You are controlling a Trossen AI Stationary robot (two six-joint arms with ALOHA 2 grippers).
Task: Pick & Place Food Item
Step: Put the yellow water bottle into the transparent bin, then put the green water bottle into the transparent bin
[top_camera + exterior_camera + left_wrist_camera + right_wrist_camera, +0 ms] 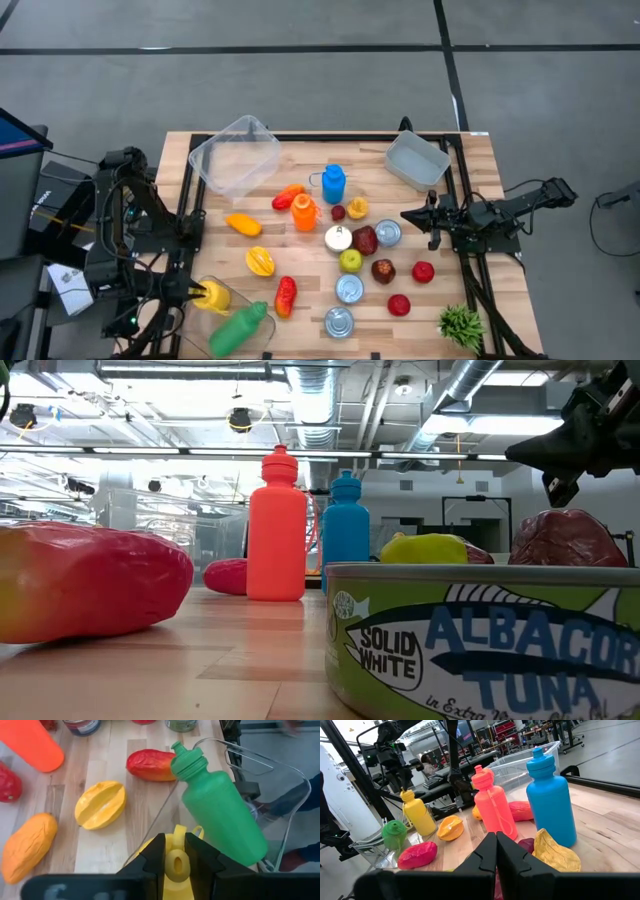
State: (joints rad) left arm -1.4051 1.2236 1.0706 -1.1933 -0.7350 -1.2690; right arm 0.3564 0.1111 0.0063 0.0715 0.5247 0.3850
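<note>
My left gripper (174,837) is at the table's near left corner, shut on a yellow bottle (213,295). The bottle stands in the far left corner of a clear container (300,775). A green bottle (240,328) lies on its side in that container. Beside it on the wood lie a red-yellow mango (285,296), a yellow starfruit (260,261) and an orange mango (243,224). My right gripper (496,845) is shut on nothing and hangs level at the table's right, pointing toward the middle (407,215). My left gripper pinches the yellow bottle's cap (176,865) between its two fingers. The fingers come slanting down from the table's left side. The bottle hangs nearly upright below them (420,817), its lower end inside the clear container. Whether it rests on the container's floor I cannot tell.
An orange bottle (304,212) and a blue bottle (333,183) stand mid-table among several cans, apples and other fruit. Two more clear containers (235,155) (417,160) sit at the far edge. A green plant (460,325) is near right, and a tuna can (480,640) sits by the low camera.
</note>
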